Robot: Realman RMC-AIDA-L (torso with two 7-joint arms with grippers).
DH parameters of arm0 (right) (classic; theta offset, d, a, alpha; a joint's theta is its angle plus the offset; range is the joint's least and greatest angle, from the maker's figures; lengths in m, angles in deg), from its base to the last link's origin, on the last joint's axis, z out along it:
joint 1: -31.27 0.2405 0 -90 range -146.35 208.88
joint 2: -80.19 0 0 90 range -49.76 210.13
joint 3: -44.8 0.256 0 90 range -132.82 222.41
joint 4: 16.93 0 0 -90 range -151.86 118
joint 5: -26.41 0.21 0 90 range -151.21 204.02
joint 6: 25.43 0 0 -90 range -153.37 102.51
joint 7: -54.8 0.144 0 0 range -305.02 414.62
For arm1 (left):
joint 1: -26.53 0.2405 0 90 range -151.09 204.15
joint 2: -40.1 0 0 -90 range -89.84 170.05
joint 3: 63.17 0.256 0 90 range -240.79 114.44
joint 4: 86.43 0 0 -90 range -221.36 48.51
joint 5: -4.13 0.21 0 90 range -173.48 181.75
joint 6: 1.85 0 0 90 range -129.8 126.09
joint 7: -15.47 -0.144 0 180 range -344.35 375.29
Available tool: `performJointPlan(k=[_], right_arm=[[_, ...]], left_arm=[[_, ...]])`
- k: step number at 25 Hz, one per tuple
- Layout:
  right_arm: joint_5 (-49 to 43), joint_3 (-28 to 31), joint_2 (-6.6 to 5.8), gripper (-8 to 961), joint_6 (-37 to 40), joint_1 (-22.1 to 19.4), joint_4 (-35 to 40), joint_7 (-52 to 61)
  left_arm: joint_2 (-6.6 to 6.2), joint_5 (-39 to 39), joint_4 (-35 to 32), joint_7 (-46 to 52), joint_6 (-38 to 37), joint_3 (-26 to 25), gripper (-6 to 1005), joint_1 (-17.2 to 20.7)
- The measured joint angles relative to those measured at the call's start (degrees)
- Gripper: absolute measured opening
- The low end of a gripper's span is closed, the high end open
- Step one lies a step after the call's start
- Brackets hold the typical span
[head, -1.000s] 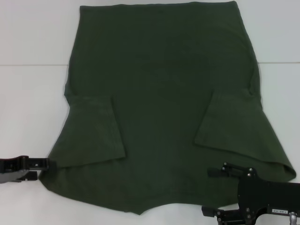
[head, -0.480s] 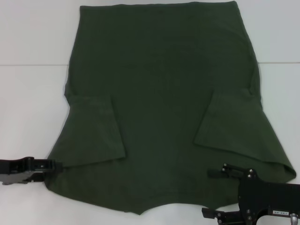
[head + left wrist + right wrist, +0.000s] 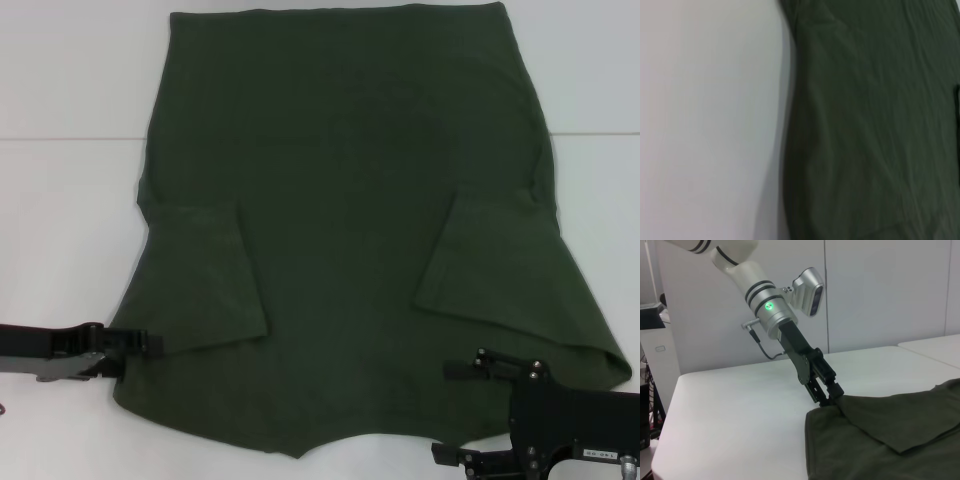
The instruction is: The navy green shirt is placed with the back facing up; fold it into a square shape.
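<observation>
The navy green shirt (image 3: 340, 200) lies flat on the white table, plain side up. Both sleeves are folded inward, the left sleeve (image 3: 200, 280) and the right sleeve (image 3: 490, 270) lying on the body. My left gripper (image 3: 150, 343) reaches in low from the left to the shirt's near-left edge. In the right wrist view the cloth (image 3: 890, 440) rises to a small peak at the left gripper (image 3: 832, 396), which is pinched on it. My right gripper (image 3: 455, 412) stands open at the near-right hem, one finger over the cloth. The left wrist view shows only the shirt edge (image 3: 875, 125).
The white table (image 3: 60, 220) has bare surface on both sides of the shirt, and a seam (image 3: 70, 137) runs across it. A second white table (image 3: 935, 347) stands beyond, with a wall behind it.
My left gripper has slid to the right, from beside the shirt's near-left corner onto its edge, and the corner has drawn in with it. The right arm has not moved.
</observation>
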Motion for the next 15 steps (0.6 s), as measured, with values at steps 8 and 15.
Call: performJointPlan(k=[8, 15], right_arm=[[0.07, 0.00, 0.00, 943, 0.02, 0.01, 0.03, 0.00], [0.14, 0.02, 0.00, 943, 0.10, 0.27, 0.17, 0.00]], left_arm=[[-0.26, 0.00, -0.55, 0.08, -0.27, -0.39, 823, -0.03], [-0.88, 0.56, -2.87, 1.02, -0.82, -0.46, 822, 0.61]])
